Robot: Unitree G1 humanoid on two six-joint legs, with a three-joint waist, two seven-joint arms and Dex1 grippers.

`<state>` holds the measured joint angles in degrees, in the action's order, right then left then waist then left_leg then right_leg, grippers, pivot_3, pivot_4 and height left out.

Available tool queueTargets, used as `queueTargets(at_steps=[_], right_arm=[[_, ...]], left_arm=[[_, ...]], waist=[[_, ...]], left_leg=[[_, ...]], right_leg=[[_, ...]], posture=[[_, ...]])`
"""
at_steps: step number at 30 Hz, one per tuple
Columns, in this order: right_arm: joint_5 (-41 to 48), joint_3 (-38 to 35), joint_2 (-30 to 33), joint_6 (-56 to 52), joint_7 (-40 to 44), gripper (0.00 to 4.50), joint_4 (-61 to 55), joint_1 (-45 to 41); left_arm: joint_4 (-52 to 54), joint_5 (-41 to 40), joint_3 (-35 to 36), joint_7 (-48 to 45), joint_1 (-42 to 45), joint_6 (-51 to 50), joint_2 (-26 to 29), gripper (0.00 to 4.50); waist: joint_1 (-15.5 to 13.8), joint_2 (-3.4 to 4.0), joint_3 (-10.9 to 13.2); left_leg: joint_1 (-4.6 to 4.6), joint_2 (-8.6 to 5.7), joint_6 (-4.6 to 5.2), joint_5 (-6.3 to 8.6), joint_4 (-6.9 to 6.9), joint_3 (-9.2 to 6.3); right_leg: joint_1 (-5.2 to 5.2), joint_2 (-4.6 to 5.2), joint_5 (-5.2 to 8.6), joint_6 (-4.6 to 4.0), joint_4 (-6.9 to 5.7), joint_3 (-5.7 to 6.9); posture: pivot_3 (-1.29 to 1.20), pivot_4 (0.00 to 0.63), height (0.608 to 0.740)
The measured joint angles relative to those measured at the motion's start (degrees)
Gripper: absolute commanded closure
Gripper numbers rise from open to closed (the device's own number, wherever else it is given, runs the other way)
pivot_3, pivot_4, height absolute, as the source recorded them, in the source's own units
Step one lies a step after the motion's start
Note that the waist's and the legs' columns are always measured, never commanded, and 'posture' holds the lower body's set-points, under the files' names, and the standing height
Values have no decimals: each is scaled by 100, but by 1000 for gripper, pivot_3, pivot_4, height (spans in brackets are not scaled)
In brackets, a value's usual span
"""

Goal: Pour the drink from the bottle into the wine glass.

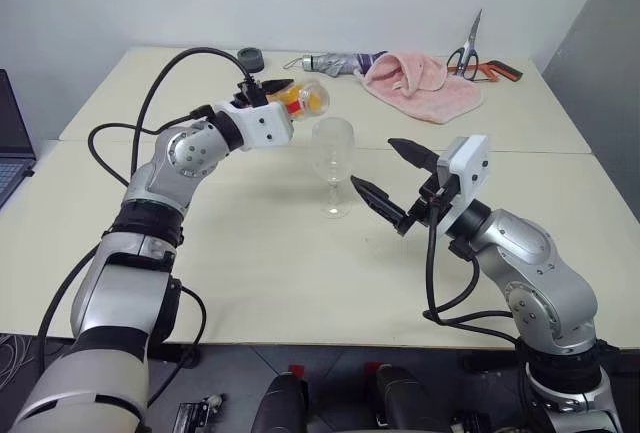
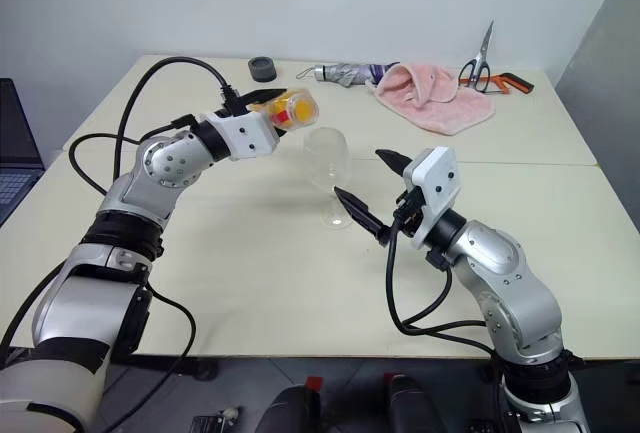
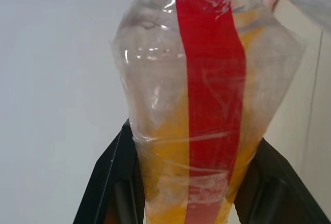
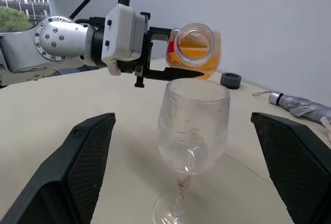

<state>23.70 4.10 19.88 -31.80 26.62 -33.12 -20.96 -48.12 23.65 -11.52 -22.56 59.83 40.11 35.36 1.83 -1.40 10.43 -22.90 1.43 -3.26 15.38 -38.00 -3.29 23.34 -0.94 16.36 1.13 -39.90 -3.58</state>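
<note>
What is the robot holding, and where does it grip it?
The left gripper holds the bottle by its lower body, tipped over the glass. The right gripper holds nothing.

The left claw point(image 1: 283, 89) was closed around the bottle, its arm reaching forward and up. The right claw point(image 1: 392, 178) was wide open, its arm bent low.

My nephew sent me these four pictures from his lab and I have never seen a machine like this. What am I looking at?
A two-armed robot at a table. Two pictures come from its head, two from cameras at its wrists. The left gripper is shut on a bottle of orange drink, tipped sideways beside an empty wine glass. The right gripper waits open by the glass. Farther back lie a pink towel, scissors, a folded umbrella and a tape roll.
</note>
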Motion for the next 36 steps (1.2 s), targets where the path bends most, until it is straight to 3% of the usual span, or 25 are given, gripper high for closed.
queueTargets(at_steps=[13, 36], right_arm=[[-45, 52, 12, 10, 2, 0, 36, 149], [-94, 52, 135, 53, 88, 0, 36, 223]], left_arm=[[-612, 699, -342, 729, 399, 557, 86, 2791], [-660, 1288, -638, 1618, 565, 914, 281, 2791]], waist=[[1, 0, 0], [0, 0, 0]], left_leg=[[0, 0, 0, 0, 0, 0], [1, 0, -1, 0, 0, 1]], right_leg=[[0, 0, 0, 0, -1, 1], [0, 1, 0, 0, -3, 1]], posture=[[0, 150, 740], [0, 150, 740]])
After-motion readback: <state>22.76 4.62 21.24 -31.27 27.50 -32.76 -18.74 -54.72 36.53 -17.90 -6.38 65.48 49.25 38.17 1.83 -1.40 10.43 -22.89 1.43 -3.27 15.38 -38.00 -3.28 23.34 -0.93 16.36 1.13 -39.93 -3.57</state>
